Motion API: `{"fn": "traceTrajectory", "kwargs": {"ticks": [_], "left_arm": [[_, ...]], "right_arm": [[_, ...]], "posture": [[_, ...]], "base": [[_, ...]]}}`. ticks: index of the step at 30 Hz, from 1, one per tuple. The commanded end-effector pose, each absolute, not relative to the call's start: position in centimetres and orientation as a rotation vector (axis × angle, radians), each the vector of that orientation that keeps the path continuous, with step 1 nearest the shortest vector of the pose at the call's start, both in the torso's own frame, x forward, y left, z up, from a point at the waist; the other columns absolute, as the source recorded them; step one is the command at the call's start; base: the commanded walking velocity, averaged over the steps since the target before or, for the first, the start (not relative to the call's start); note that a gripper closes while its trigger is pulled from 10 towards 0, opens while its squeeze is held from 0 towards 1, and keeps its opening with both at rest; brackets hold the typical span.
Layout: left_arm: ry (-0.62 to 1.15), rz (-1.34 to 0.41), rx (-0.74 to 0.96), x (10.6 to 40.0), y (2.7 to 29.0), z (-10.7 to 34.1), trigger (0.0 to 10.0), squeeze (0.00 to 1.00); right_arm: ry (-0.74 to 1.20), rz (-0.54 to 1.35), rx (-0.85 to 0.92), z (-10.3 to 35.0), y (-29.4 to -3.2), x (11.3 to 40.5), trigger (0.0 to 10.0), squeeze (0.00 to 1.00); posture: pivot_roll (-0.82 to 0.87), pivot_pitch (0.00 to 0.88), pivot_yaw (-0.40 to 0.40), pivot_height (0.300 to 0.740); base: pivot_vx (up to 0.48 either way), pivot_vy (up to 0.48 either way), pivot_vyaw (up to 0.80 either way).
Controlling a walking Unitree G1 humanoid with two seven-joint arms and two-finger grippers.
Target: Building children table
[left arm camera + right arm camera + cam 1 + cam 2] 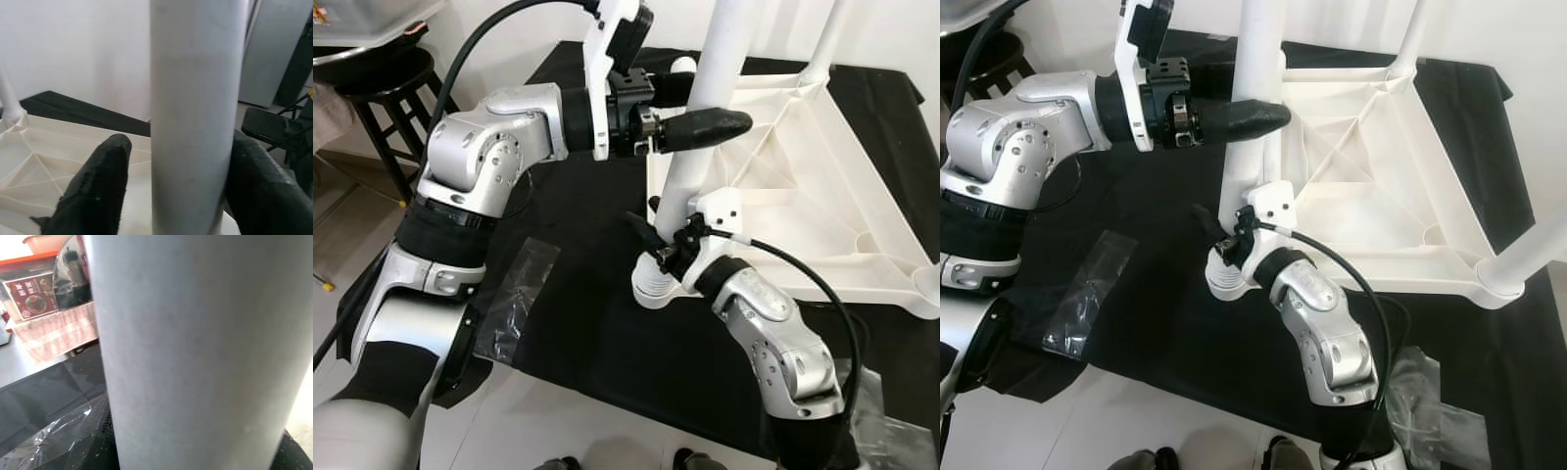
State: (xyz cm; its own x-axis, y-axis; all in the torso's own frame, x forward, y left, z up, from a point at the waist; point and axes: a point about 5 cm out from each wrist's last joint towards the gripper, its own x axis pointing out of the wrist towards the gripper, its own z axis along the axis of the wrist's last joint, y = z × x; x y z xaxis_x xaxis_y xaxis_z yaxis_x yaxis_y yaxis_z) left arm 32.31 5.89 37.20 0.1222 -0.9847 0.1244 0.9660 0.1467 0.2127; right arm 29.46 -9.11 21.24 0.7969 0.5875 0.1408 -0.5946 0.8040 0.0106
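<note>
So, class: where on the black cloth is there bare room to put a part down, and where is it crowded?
Free: the black cloth between the clear plastic bag and the white leg, and the strip in front of the tabletop. Crowded: around the leg, where the left claw and right claw both grip it.
</note>
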Motion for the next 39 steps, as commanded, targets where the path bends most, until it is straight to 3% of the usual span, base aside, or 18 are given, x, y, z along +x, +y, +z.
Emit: {"fn": "traceTrajectory", "kwargs": {"ticks": [1,7,21,33,34,39], "left_arm": [[-0.251,-1.472,0.113,31.9,5.8,37.1,0.0,0.0],[-0.216,-1.524,0.167,31.2,6.7,36.0,0.0,0.0],[-0.233,-1.462,0.152,29.8,10.4,35.6,0.0,0.0],[-0.225,-1.524,0.132,28.5,10.0,34.9,0.0,0.0],[-0.222,-1.532,0.136,28.4,9.7,34.9,0.0,0.0],[-0.219,-1.552,0.14,28.3,9.2,35.0,0.0,0.0]], "right_arm": [[-0.071,0.649,0.057,20.1,-8.7,29.5,10.0,0.0],[-0.071,0.682,0.029,20.2,-8.7,29.8,10.0,0.0],[-0.125,0.86,-0.132,22.2,-8.8,31.2,10.0,0.0],[-0.115,1.035,-0.084,23.7,-9.9,33.0,10.0,0.0],[-0.121,1.079,-0.084,24.0,-10.0,33.1,10.0,1.0],[-0.135,1.179,-0.095,24.5,-10.2,33.1,10.0,1.0]], "posture": [[-0.02,0.178,0.069,0.74],[-0.03,0.177,0.061,0.74],[-0.03,0.174,0.03,0.74],[-0.02,0.172,0.029,0.74],[-0.02,0.173,0.034,0.74],[-0.02,0.174,0.042,0.74]], "base": [[0.0,0.0,0.0],[0.0,0.0,0.0],[0.0,0.0,0.0],[0.0,0.0,0.0],[0.0,0.0,0.0],[0.0,0.0,0.0]]}}
